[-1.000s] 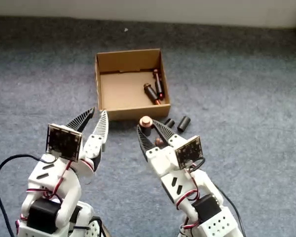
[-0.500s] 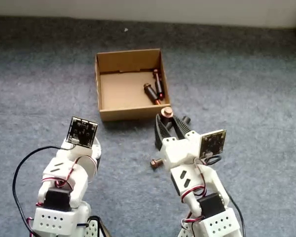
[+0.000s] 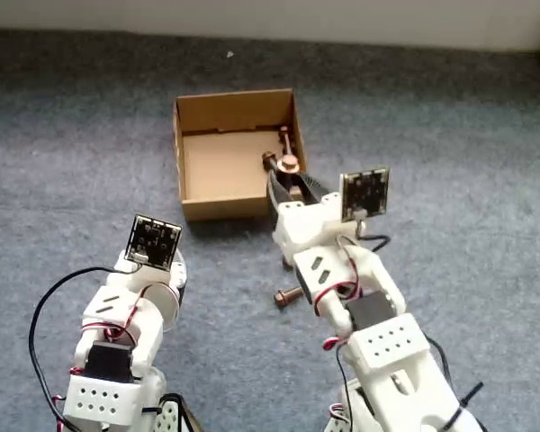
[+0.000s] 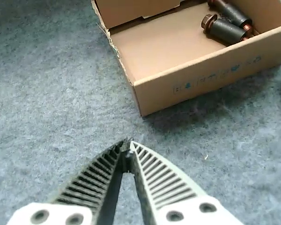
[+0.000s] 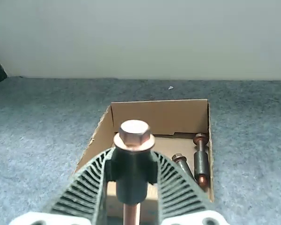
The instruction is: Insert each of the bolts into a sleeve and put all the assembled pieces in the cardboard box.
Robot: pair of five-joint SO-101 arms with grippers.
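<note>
High view: the right end effector (image 3: 290, 183) grasps an assembled piece (image 3: 289, 164) over the cardboard box's (image 3: 191, 162) near right corner; a loose bolt (image 3: 286, 294) lies beside its arm on the carpet.

Left wrist view: the left end effector (image 4: 128, 150) is clenched, fingertips touching, with the box ahead.

Right wrist view: two finished pieces (image 5: 200, 159) lie in the box beyond the grasped one.

Soft even light; faint shadows
</note>
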